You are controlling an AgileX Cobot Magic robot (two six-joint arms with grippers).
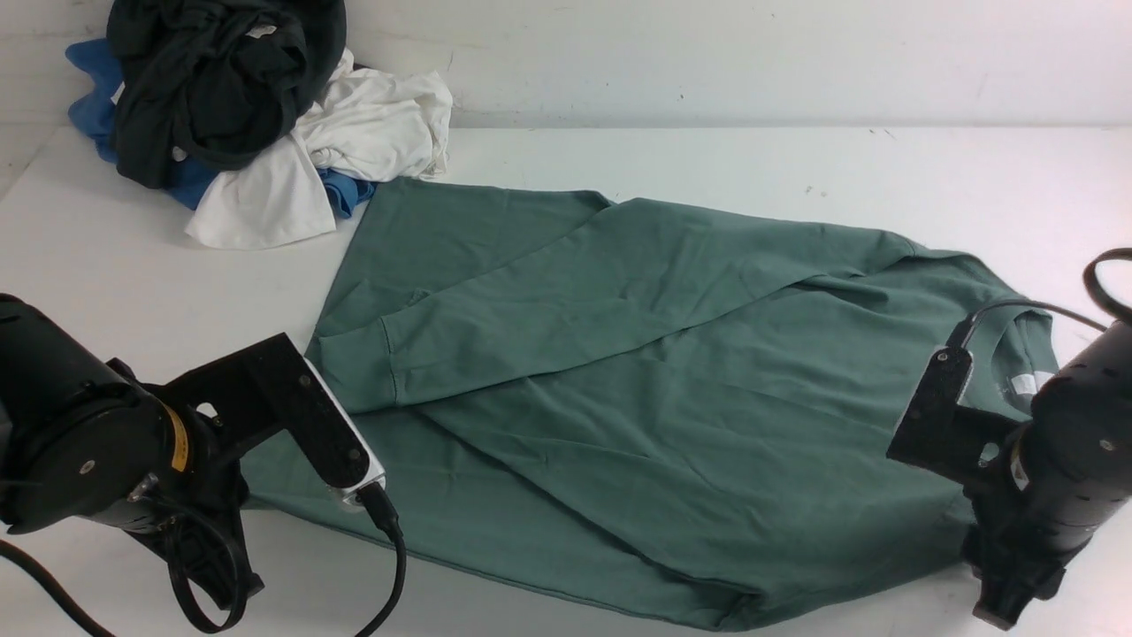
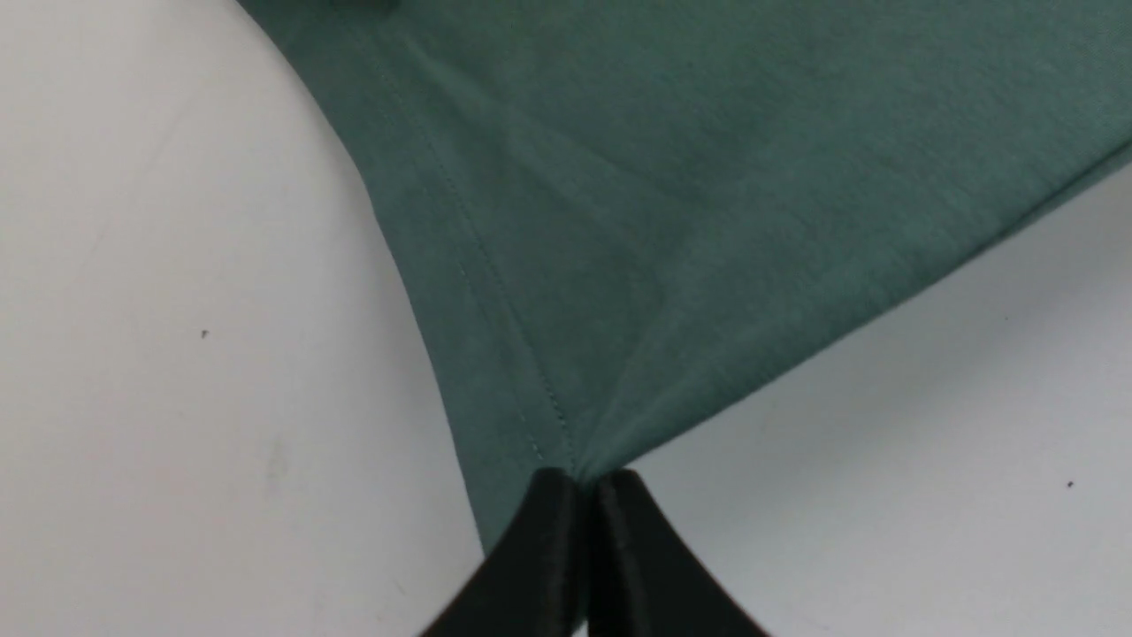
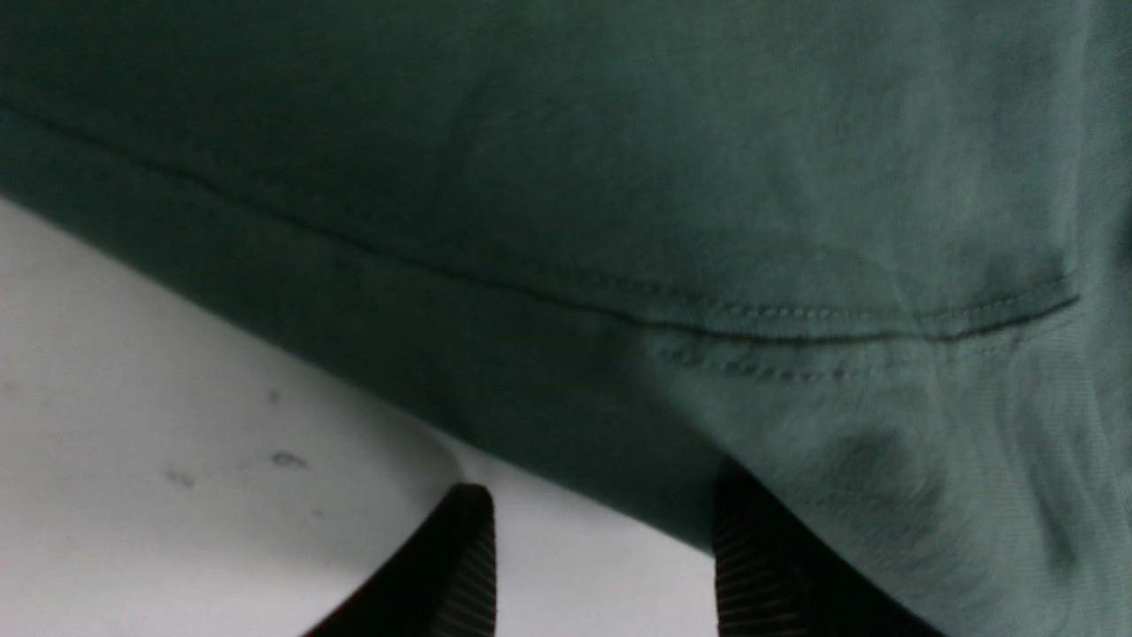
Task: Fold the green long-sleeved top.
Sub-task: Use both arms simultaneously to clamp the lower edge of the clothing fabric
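The green top (image 1: 619, 372) lies spread across the middle of the bench (image 1: 133, 265), turned sideways: its collar (image 1: 1017, 349) points to the robot's right and its hem to the left. The cloth is a muted sage green, plain and matte, with soft creases running slantwise over the body. One long sleeve (image 1: 548, 292) is laid across the body, and its ribbed cuff (image 1: 354, 372) ends near the hem on the left. A small white neck tag (image 1: 1030, 382) shows inside the collar. The near edge of the top comes close to the front edge of the bench.

The left hand (image 2: 579, 482) is closed on a corner of the top, beside a stitched hem line (image 2: 478, 257). The cloth gathers into fine folds that fan out from the pinch, and white bench shows on both sides of that corner.

The right hand (image 3: 601, 509) stands with its two ribbed fingers (image 3: 464, 548) apart and the edge of the cloth between them, beside bare bench. The tip of the other finger meets the edge of the cloth near a double-stitched seam (image 3: 778, 323); whether it lies under the cloth or just against it I cannot tell.

In the front view the left arm (image 1: 88, 442) sits low at the near left by the hem, and the right arm (image 1: 1052, 451) at the near right by the collar, with a black cable (image 1: 1026, 308) arching over it.

At the far left corner of the bench, against the white wall (image 1: 752, 53), is a heap of other clothes: a dark garment (image 1: 212, 80) on top, a white garment (image 1: 354, 141) beneath it, and a blue garment (image 1: 93, 97) showing at the edges. The white garment lies just beside the top's far left corner.
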